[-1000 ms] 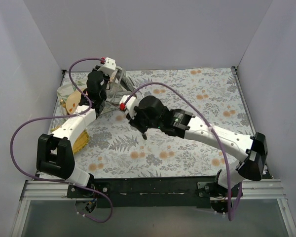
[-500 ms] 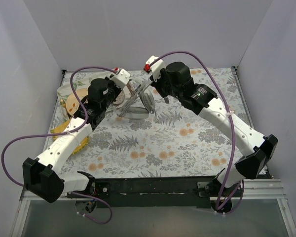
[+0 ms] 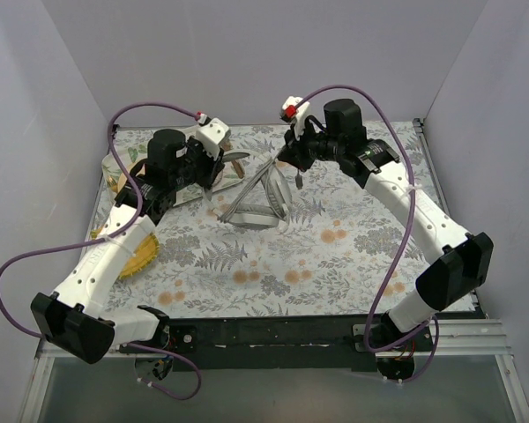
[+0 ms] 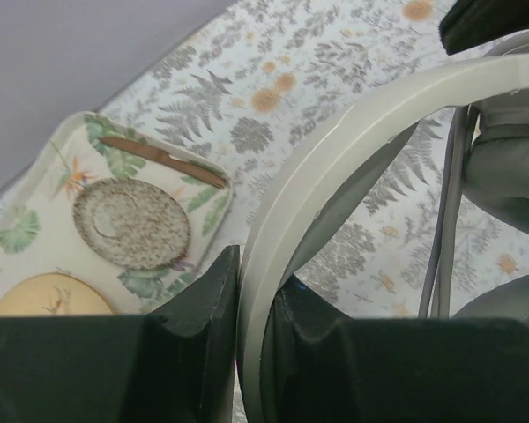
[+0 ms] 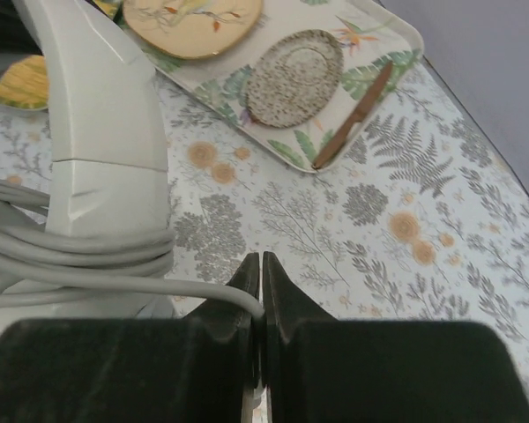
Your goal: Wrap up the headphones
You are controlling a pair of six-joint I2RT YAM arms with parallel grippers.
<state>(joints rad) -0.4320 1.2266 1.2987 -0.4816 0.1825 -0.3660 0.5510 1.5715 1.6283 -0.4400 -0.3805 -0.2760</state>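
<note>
Now our left end effector (image 4: 254,284) clamps the headband (image 4: 353,125); the right end effector (image 5: 261,275) pinches the cable (image 5: 141,284). We should draw it taut, laying loops snugly.

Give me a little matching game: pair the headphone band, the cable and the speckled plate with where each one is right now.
Things:
1. headband
2. cable
3. speckled plate

Places:
A. lying on the tray
B. pinched in the right gripper
C. clamped in the left gripper

Pairs: 1-C, 2-B, 3-A.
</note>
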